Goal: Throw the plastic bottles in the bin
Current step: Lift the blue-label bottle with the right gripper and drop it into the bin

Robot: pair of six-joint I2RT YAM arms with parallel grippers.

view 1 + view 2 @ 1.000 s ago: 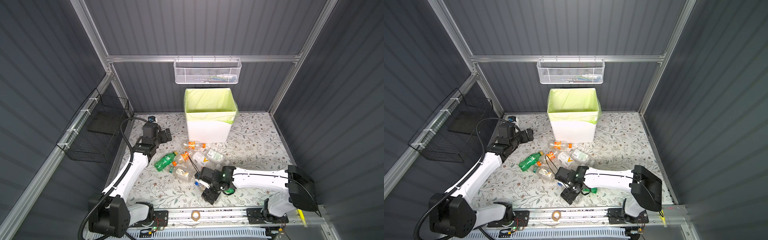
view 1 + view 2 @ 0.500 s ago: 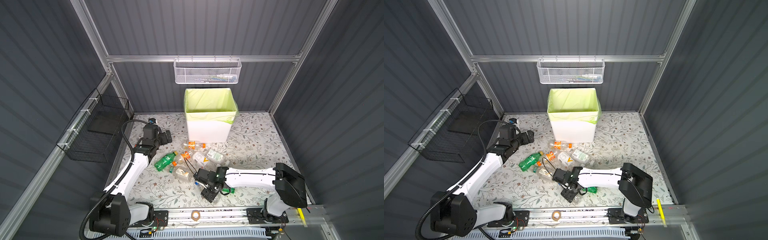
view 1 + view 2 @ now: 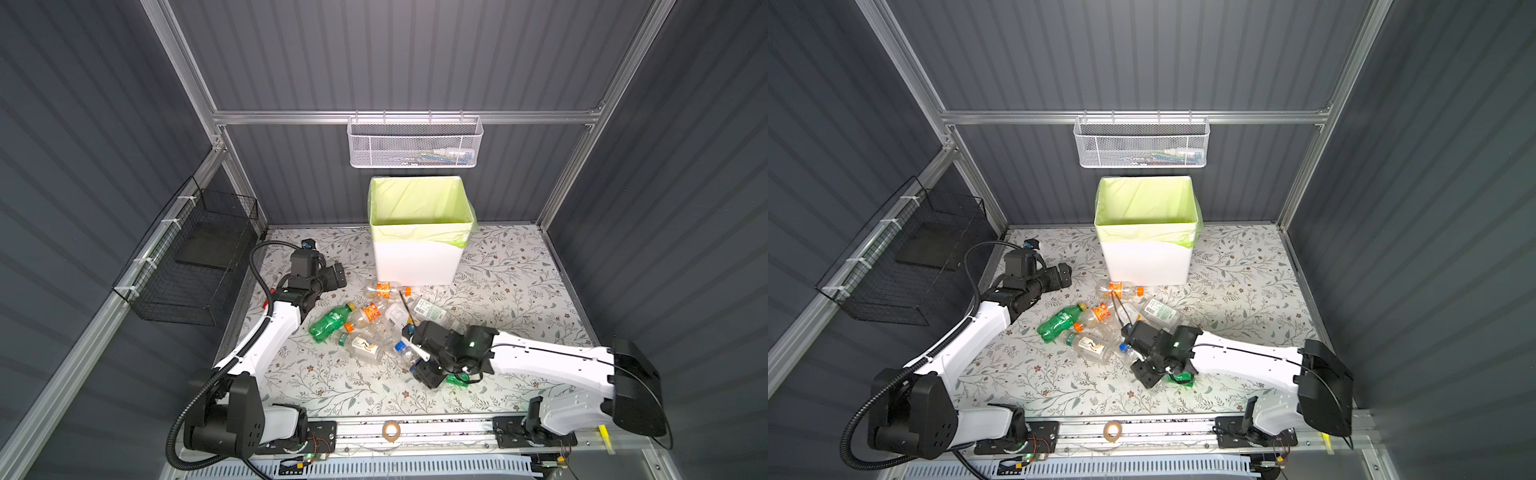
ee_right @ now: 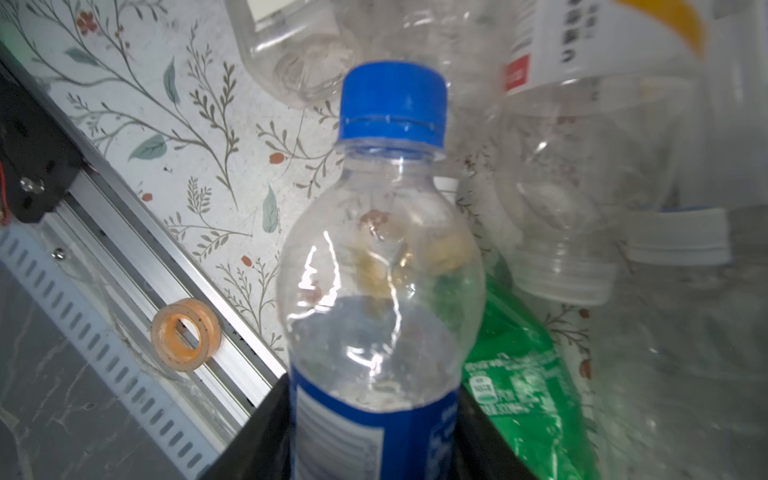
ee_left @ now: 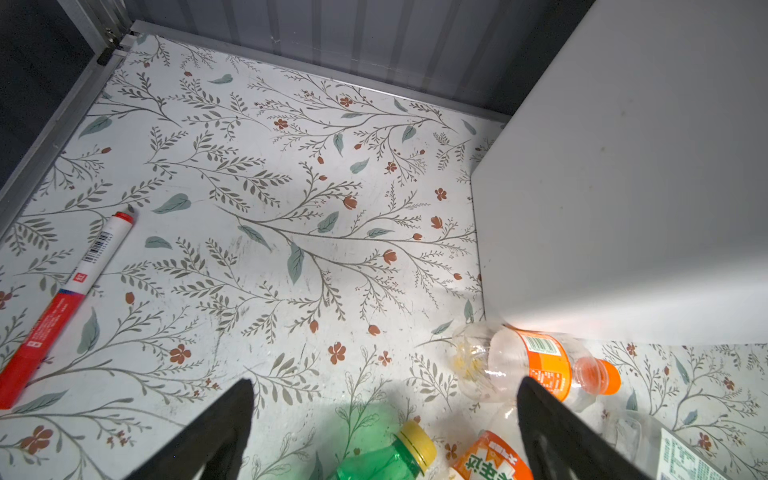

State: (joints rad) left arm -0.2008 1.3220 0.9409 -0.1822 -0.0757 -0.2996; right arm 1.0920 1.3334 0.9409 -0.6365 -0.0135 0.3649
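Right fingers (image 4: 253,444) grip blue-capped bottle (image 4: 382,249) over floral tabletop (image 3: 519,270), grey ribbed walls (image 3: 415,62).

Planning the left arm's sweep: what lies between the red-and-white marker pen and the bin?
Nothing. In the left wrist view the floral tabletop is bare between the marker pen and the bin.

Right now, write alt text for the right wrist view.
A blue-capped clear bottle fills the centre, gripped at its label by the right claw. Behind lie a green bottle and clear bottles on a floral table, a tape roll nearby.
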